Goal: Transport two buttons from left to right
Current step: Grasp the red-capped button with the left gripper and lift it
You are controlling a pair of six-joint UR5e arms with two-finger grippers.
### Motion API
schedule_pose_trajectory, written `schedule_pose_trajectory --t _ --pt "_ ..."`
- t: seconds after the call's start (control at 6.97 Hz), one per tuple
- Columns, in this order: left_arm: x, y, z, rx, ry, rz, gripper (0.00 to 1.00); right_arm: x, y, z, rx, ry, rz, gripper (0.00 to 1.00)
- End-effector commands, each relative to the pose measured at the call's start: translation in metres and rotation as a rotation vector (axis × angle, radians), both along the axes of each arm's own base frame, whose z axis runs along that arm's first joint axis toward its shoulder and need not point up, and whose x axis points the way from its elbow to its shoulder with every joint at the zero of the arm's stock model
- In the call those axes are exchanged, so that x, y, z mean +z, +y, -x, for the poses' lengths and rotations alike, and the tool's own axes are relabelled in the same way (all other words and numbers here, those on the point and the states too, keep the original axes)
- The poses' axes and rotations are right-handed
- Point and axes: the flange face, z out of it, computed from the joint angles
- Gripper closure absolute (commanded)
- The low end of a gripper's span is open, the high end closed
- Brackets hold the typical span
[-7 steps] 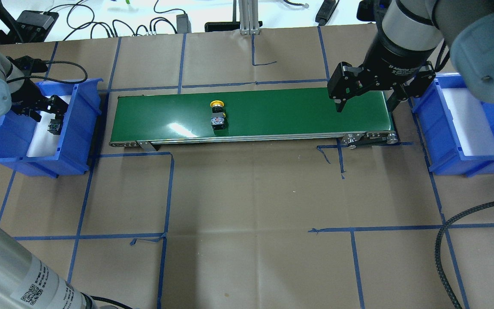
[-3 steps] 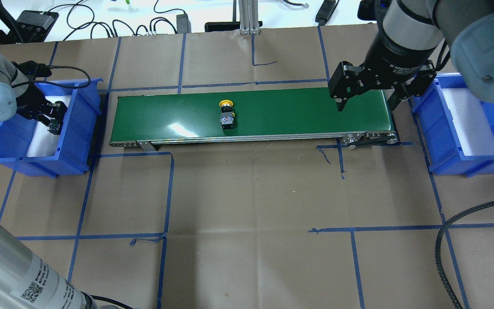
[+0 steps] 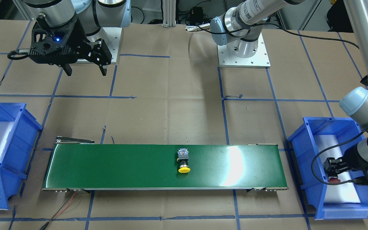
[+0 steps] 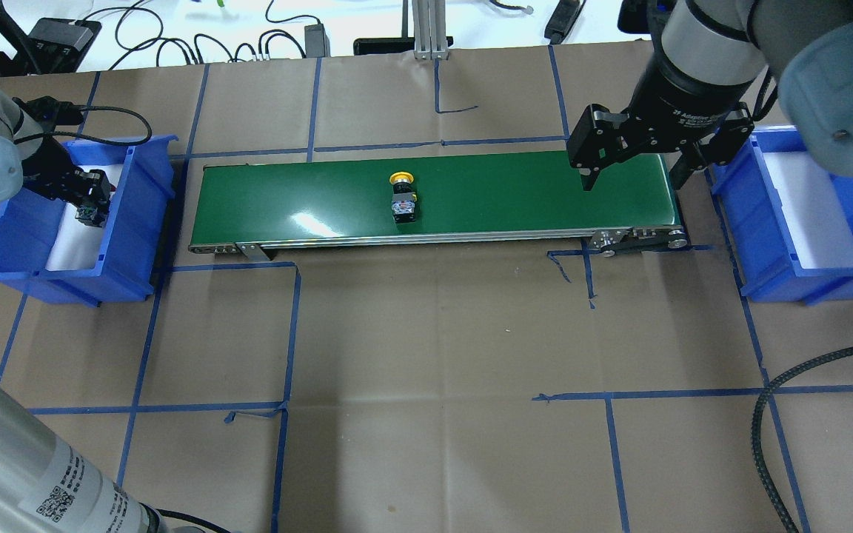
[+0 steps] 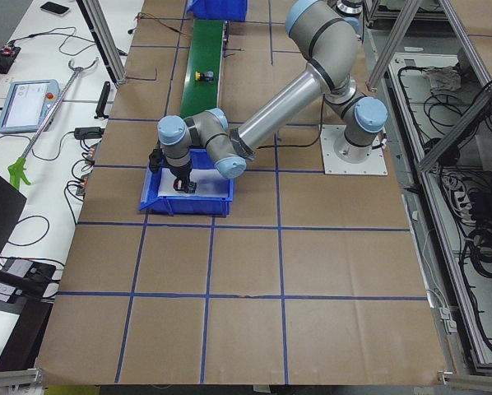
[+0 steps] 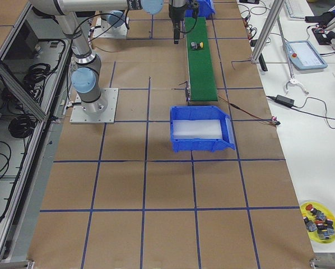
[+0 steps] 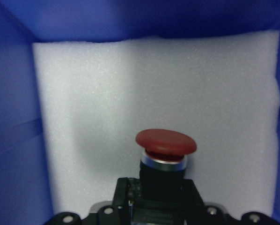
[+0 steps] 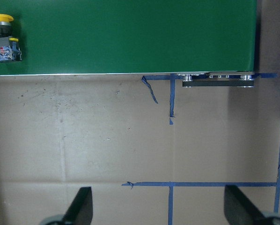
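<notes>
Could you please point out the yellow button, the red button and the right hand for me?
yellow button [image 4: 403, 192], overhead view, black collar.
red button [image 7: 165, 142], left wrist view, red cap.
right hand [image 3: 86, 74], front-facing view, midway between fingertips.

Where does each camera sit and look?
Front-facing: across table, facing robot; both arms, yellow button on belt.
Overhead: behind robot, looking down; right gripper open over belt.
Exterior left: left table end; left arm in left bin.
Exterior right: right end; right bin nearest, arms far.
Left wrist: inside left bin; left gripper holds red button.
Right wrist: looks down; open fingertips.
Shared: front-facing and overhead show the yellow button.
</notes>
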Motion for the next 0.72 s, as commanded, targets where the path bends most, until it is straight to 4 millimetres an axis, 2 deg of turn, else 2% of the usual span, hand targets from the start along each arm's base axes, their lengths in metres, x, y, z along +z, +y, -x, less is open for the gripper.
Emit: schedule_pose_trajectory --t 0.0,0.14,0.29,0.43,0.57 --pt "0.054 -0.001 0.000 -0.001 0.000 0.005 0.95 0.000 0.000 0.000 0.000 -0.002 -0.002 0.00" --pt "0.102 0.003 0.002 -0.001 0.008 -0.022 0.95 0.000 0.000 0.000 -0.003 -0.005 0.000 0.00" --pt "0.136 0.010 0.006 0.000 0.030 -0.067 0.95 0.001 0.000 -0.001 -0.003 -0.007 0.003 0.00" --pt "0.162 0.018 0.010 0.008 0.033 -0.076 0.95 0.001 0.000 -0.001 -0.002 -0.007 0.003 0.00" --pt "0.176 0.027 0.024 0.026 0.033 -0.078 0.95 0.000 0.000 0.000 0.000 -0.005 0.000 0.00"
